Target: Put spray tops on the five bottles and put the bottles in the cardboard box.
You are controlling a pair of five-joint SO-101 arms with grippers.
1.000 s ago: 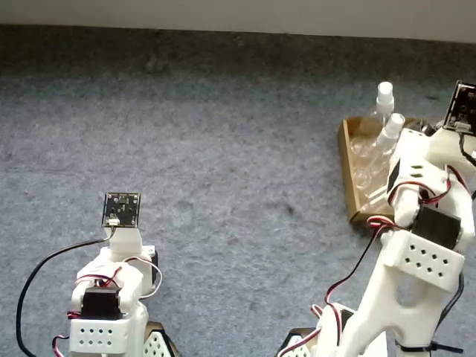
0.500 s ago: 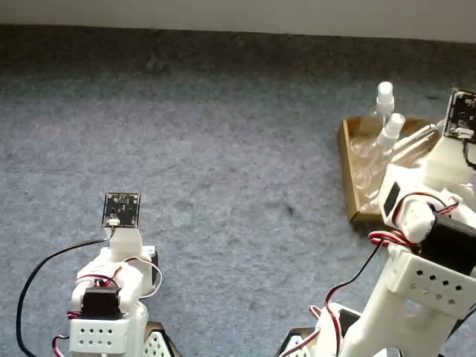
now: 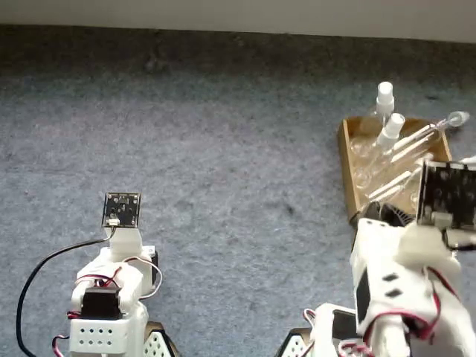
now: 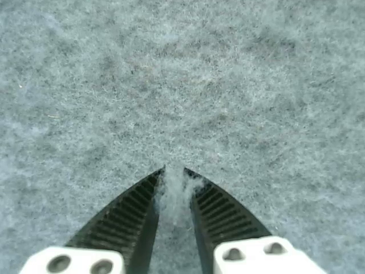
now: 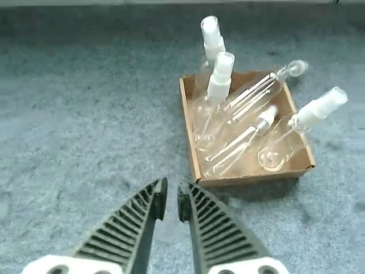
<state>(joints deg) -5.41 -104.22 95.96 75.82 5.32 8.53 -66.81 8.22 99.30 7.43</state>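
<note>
The cardboard box (image 5: 192, 142) holds several clear bottles, most with white spray tops. Two bottles (image 5: 219, 74) stand tilted at its far left corner, and one (image 5: 256, 94) lies slanted across it. Another (image 5: 316, 108) leans at the right side. My right gripper (image 5: 170, 197) hangs shut and empty on the near side of the box, apart from it, over the carpet. In the high view the box (image 3: 346, 167) sits at the far right with bottles (image 3: 392, 128) poking out. My left gripper (image 4: 174, 171) is shut on nothing, just above bare grey carpet.
Grey carpet (image 3: 223, 149) covers the table. The left arm (image 3: 111, 297) rests at the near left. The right arm (image 3: 394, 290) stands at the near right, just in front of the box. A pale strip runs along the far edge.
The right arm has drawn back from over the box toward the near edge, uncovering the bottles in it. The left arm has not moved.
</note>
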